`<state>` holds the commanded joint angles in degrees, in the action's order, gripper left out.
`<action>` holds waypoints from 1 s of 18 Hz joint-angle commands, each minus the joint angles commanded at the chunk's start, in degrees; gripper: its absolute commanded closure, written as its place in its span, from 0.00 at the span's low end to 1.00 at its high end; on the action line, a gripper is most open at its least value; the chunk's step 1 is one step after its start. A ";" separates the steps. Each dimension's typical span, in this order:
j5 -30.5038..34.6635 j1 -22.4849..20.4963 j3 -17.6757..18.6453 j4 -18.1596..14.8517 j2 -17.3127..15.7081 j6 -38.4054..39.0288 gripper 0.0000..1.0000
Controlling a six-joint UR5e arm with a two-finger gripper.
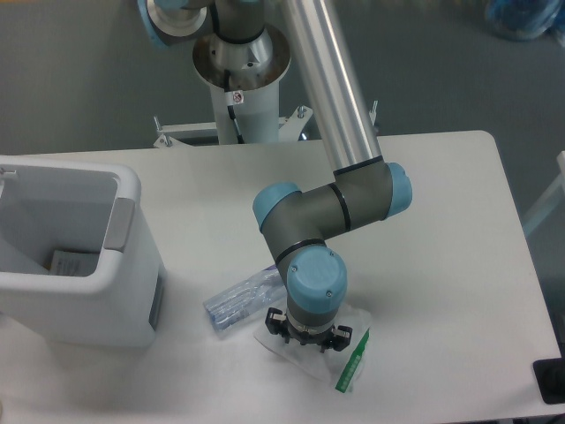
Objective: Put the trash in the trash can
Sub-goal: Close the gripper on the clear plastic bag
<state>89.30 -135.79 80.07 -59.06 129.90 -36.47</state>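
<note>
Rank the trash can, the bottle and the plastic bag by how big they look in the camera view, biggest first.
1. trash can, clearly largest.
2. and 3. bottle and plastic bag: unsure, since the arm and its pincer cover part of both.

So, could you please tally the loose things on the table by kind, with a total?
Bottle: 1
Bag: 1
Bin: 1
Total: 3
</note>
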 joint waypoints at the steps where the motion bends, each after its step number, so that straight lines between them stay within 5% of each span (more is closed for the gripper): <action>1: 0.00 0.00 0.00 0.00 0.00 0.00 1.00; 11: -0.88 -0.79 -0.79 0.00 -2.02 -0.18 1.00; 18: -9.75 -3.51 -4.74 0.00 -5.01 1.40 1.00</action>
<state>79.55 -139.30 75.33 -59.06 124.90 -35.08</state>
